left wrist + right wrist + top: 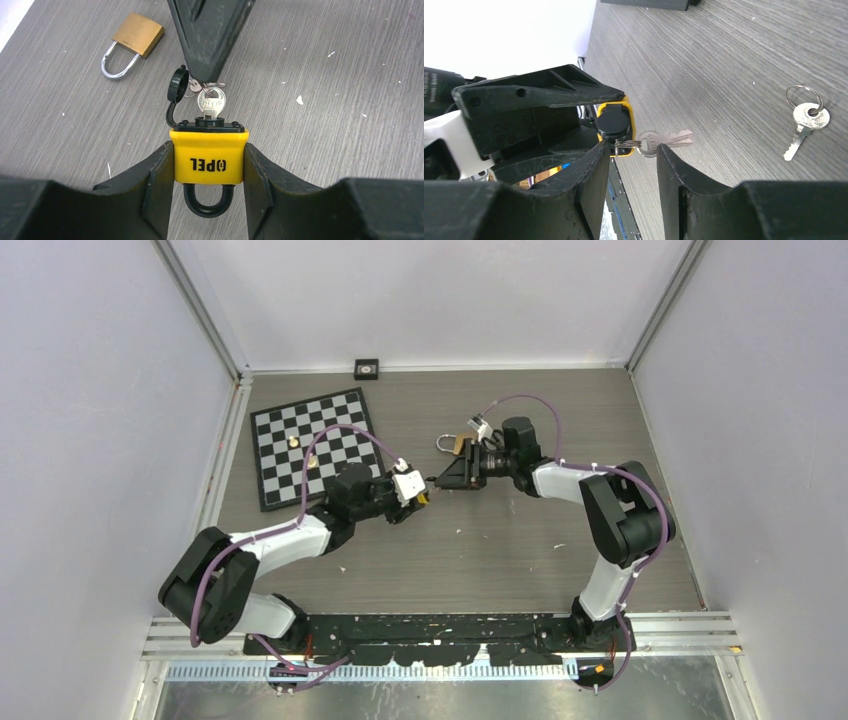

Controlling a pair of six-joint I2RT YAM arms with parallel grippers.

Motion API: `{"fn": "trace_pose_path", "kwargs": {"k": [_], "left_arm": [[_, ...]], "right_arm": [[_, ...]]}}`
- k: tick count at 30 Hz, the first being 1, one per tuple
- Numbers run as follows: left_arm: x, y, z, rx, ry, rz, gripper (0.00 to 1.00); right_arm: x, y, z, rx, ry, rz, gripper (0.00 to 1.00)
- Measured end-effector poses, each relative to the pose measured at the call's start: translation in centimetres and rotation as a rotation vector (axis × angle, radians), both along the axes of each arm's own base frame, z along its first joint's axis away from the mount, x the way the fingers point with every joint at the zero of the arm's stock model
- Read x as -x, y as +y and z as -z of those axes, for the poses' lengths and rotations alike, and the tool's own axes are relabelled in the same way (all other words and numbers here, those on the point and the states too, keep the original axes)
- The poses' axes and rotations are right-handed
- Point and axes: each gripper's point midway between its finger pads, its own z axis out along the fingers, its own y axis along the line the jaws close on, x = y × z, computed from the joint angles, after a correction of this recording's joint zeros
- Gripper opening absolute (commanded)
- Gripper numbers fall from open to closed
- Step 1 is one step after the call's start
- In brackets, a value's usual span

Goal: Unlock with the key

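Left pincer (pixel 209 150): pinching the yellow padlock (pixel 208 160) by its two flat sides, one finger on each side
Yellow padlock: upright between the left pincer's fingers, keyway end pointing away from the pincer, black shackle (pixel 208 200) pointing back toward the pincer's palm
Key (pixel 211 102): seated in the keyway, head standing just ahead of the left pincer's fingertips
Dust cap (pixel 178 85): flipped open, hanging on its strap beside the key head, on the left of the padlock in the left wrist view
Right pincer (pixel 633 150): spread; the key head and its ring sit in the gap between the fingertips, not pinched
Right pincer fingers (pixel 210 35): in the left wrist view, a dark wedge pointing tip-first at the key head
Spare key (pixel 676 136): hangs on the same ring, reaching just past the right pincer's fingertips
Loose key (pixel 806 122): flat on the table (pixel 500 540) with its own ring, ahead of the right pincer and well off to its right
Brass padlock (pixel 137 35): flat on the table, ahead of the left pincer and to its left, apart from both pincers
Chessboard (pixel 315 445): on the table, well apart from the left pincer, on that arm's outer side
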Motion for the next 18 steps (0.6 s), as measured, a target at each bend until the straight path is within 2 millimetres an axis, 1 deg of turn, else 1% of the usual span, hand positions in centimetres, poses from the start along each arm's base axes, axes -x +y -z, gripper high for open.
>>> {"fn": "trace_pose_path", "kwargs": {"k": [2,5,8,13,18], "left_arm": [[0.1,-0.1,0.0,0.005,0.003,0.01,0.0],[0.2,-0.2,-0.1,0.008,0.006,0.02,0.0],[0.4,-0.3,-0.1,0.012,0.009,0.032,0.0],[0.6,-0.4,-0.1,0.016,0.013,0.044,0.0],[0.6,-0.4,-0.1,0.017,0.014,0.045,0.0]], "right_arm": [[0.0,-0.3,-0.7,-0.019,-0.015,-0.008,0.43],[0.2,-0.2,-1.9,-0.055,-0.043,-0.034,0.43],[0.5,0.1,-2.4,-0.075,-0.055,-0.055,0.42],[0.9,0.3,-2.5,-0.079,-0.056,-0.074,0.37],[1.7,0.6,-1.8,-0.058,-0.042,-0.097,0.29]]}}
